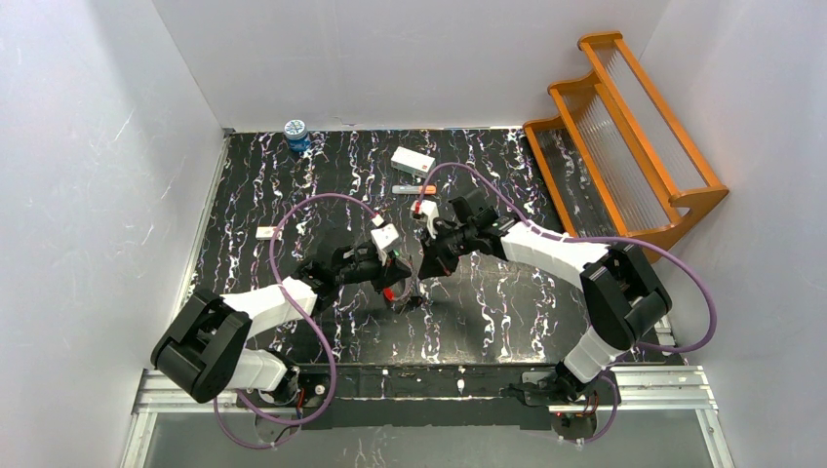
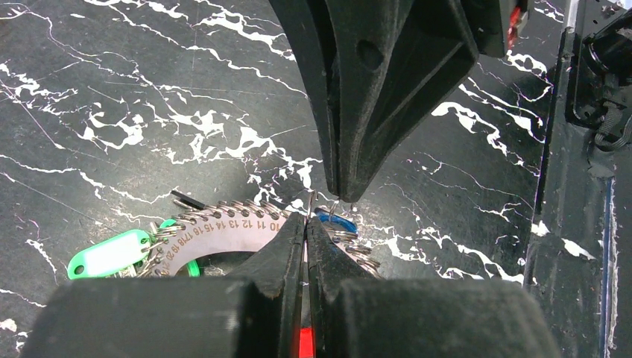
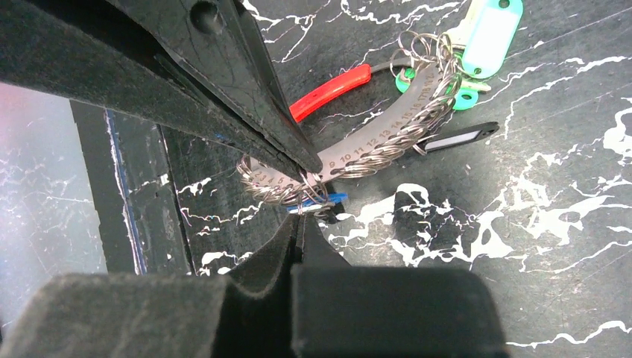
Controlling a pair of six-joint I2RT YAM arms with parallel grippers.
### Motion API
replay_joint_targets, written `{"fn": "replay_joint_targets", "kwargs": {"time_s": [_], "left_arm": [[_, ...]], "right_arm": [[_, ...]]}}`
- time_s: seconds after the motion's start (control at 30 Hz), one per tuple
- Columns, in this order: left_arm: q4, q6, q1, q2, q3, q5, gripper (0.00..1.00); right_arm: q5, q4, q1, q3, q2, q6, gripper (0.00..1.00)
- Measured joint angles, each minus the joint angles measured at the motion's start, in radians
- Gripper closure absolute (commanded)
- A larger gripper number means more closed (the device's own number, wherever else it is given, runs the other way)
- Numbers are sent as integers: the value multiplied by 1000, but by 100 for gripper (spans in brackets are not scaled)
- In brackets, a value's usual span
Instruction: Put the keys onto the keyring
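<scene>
Left wrist view: our left end effector [image 2: 306, 221] clamps the grey numbered, red-ended keyring [image 2: 238, 228] at lower centre of the frame; our right end effector [image 2: 339, 195] pinches the blue-headed silver key [image 2: 337, 222] beside it; we judge threading unfinished.

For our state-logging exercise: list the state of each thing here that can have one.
left tool: shut on the keyring.
right tool: shut, tips at the blue key.
keyring: held by left tool, green tag attached.
marker: lying flat, away from both tools.
</scene>
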Motion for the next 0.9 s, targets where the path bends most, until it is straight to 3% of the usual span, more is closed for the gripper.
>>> {"fn": "replay_joint_targets", "kwargs": {"time_s": [0.9], "left_arm": [[8,12,0,0,-2,14,100]], "right_arm": [[72,0,2,34,-37,4,99]]}}
